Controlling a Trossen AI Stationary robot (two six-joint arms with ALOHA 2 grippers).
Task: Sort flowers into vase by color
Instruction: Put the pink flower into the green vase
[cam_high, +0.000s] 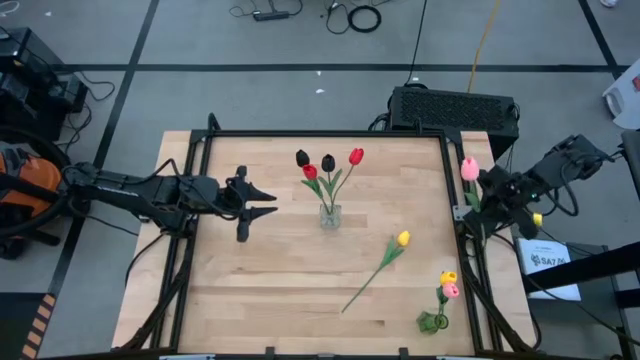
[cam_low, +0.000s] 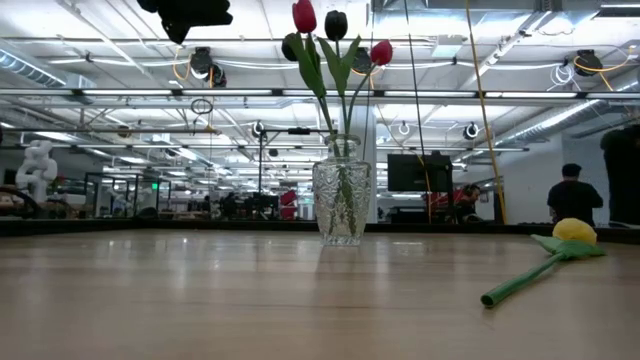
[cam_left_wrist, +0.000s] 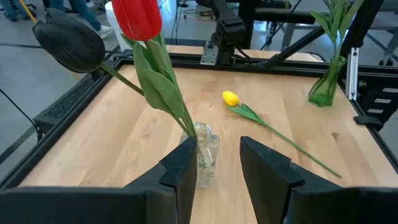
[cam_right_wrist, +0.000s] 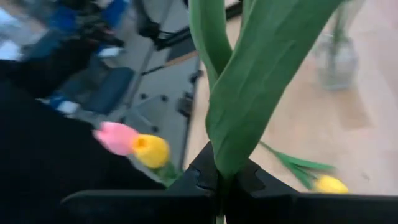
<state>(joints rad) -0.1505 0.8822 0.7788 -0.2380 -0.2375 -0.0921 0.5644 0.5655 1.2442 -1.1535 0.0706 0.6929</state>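
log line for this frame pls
right gripper: shut on pink tulip, table's right edge | left gripper: open, idle | yellow tulip: on table

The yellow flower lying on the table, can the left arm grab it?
Probably yes. The left gripper is open and empty, and the yellow flower lies alone on bare wood. Only the clear vase stands partly between them, so the arm would have to pass beside it.

Through the right wrist camera I saw my right pincer (cam_right_wrist: 225, 180) clamped on a green stem (cam_right_wrist: 261, 81) whose broad leaves filled the frame. Beyond it, a pink and a yellow tulip head (cam_right_wrist: 134, 145) sat together. A yellow tulip (cam_right_wrist: 329, 184) lay on the tabletop (cam_right_wrist: 373, 124), near a blurred glass vase (cam_right_wrist: 339, 62).
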